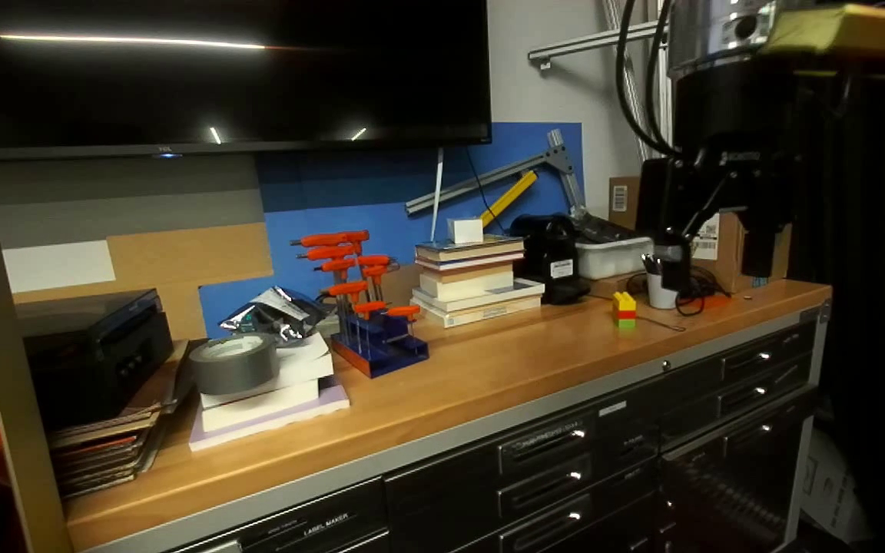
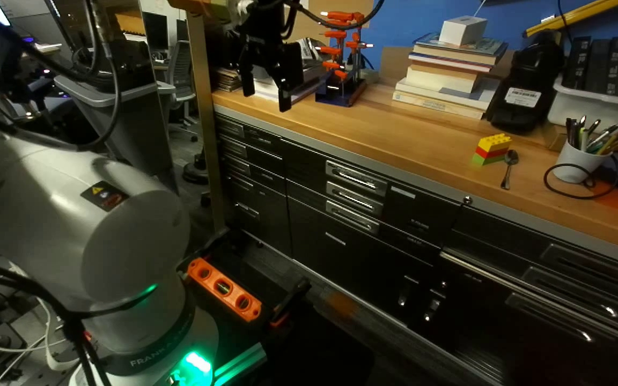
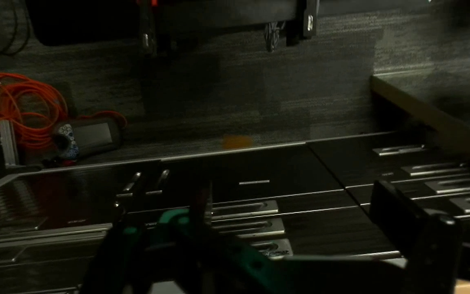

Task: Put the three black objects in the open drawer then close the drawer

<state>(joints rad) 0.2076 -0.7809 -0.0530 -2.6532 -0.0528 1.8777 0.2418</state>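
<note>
The three black objects are in the white bin at the right of the worktop. No drawer stands open. The dark-grey cabinet drawers look shut in both exterior views, with pale-edged fronts and metal handles (image 1: 542, 453) (image 2: 354, 198); which is the task's drawer I cannot tell. Their handles also show in the wrist view (image 3: 245, 208). My black gripper (image 1: 716, 269) (image 2: 266, 97) is open, its fingers apart with nothing between them. It hangs in the air, pointing down on the cabinet's front side. In the wrist view the spread fingers (image 3: 296, 208) are over the drawer fronts.
The wooden worktop (image 2: 421, 136) bears a red-orange tool rack (image 1: 377, 338), book stack (image 1: 473, 284), tape roll (image 1: 233, 365), black bag (image 2: 529, 86), toy bricks (image 2: 491, 149), spoon (image 2: 508, 166) and pen cup (image 2: 580, 161). A wooden post (image 2: 205, 118) stands at the cabinet's end.
</note>
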